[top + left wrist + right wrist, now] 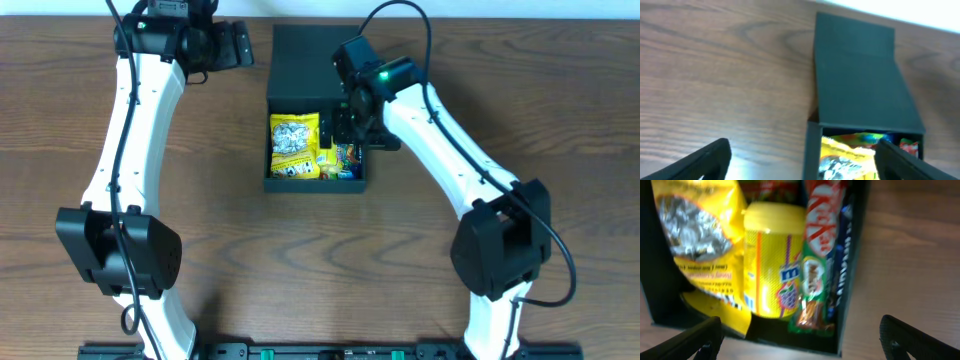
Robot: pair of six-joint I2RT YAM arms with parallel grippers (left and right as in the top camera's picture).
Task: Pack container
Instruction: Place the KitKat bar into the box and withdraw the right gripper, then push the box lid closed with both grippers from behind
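A: Container mid-table, far side. Lid flapped back, lying flat. Inside: yellow bag, tube, bars.

B: Claws?

A: Right gripper over the container's right half, jaws spread, nothing held. Left gripper just beside the lid, spread too, empty.

B: Step?

A: Filling looks near done. Next, I judge: right lifts clear, left catches the lid's far edge and swings it over without snagging the bag.
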